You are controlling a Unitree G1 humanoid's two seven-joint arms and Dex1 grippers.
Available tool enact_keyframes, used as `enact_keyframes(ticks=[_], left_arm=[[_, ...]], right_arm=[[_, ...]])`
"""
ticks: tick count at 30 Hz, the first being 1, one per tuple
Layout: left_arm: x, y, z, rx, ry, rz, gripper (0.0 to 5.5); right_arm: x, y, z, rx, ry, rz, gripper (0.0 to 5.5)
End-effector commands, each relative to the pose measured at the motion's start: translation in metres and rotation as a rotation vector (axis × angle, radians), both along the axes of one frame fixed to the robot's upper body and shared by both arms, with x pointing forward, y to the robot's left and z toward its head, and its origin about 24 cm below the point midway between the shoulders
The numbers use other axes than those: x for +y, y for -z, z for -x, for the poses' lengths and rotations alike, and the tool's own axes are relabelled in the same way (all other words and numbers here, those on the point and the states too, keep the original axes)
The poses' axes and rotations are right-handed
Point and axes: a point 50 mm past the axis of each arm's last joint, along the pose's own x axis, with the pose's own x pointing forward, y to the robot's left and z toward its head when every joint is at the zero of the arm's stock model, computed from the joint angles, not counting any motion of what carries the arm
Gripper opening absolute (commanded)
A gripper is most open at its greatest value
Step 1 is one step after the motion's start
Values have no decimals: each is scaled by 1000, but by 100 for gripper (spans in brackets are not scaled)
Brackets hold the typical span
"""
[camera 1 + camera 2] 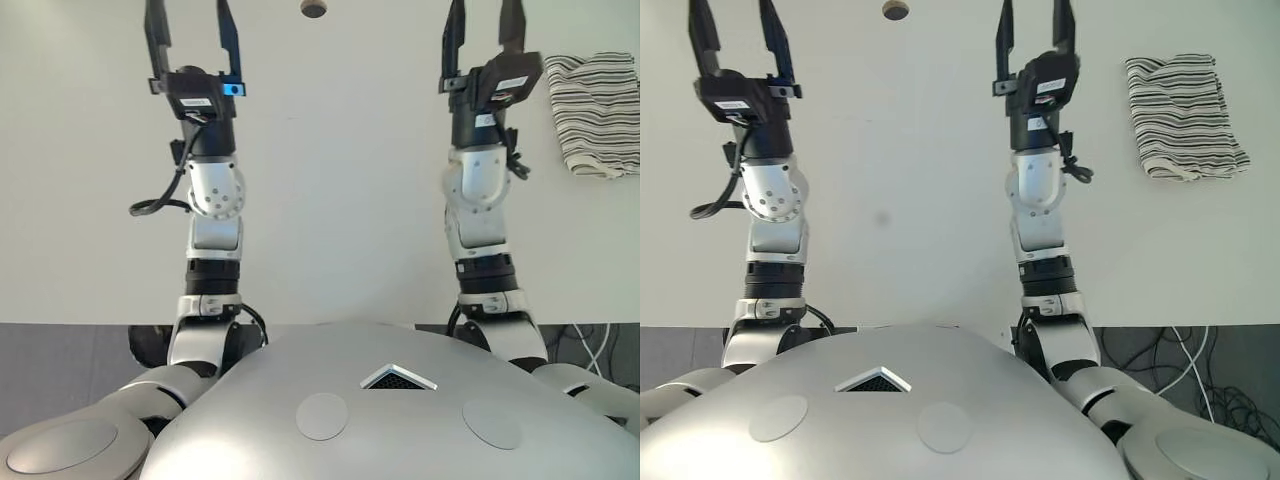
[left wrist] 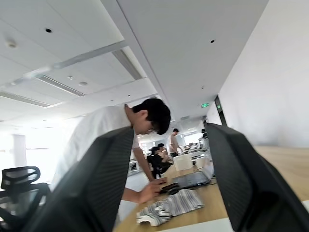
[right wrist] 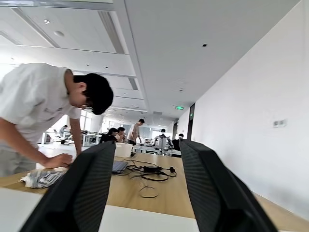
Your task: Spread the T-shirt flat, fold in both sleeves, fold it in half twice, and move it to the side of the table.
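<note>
Right eye view shows the T-shirt [image 1: 1185, 115] folded into a striped bundle at the right side of the table [image 1: 920, 150], apart from both arms. The left gripper [image 1: 733, 15] and right gripper [image 1: 1033, 20] stand wide open, empty. If the right arm swings outward, it may brush the bundle and loosen the folds

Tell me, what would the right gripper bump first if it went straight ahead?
Probably nothing: the right gripper points along bare table, and the striped shirt lies off to its right. Depth is unclear.
</note>
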Motion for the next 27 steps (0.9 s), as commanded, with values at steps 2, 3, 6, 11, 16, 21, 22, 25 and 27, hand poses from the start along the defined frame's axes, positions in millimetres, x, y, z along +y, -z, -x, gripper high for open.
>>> enact_keyframes(ticks=[2,3,6,11,16,21,22,25,27], left_arm=[[-6,32,12,30,18,12,274],[-8,34,13,22,24,9,274],[-12,33,15,-14,44,-5,274],[-14,33,21,-38,51,-21,274],[-13,29,23,-60,47,-16,274],[-13,23,24,-82,46,-18,274],[-13,22,24,-86,46,-19,274],[-12,19,23,-93,42,-18,274],[-11,19,22,-91,37,-17,274]], right_arm=[[3,21,7,14,30,21,248],[3,22,8,4,37,27,248],[0,23,11,-14,51,26,248],[-3,25,15,-24,64,27,248],[-5,23,17,-46,73,37,248],[-1,19,19,-82,60,58,248],[-1,19,19,-85,59,58,248],[0,19,18,-85,59,59,248],[2,19,18,-85,55,61,248]])
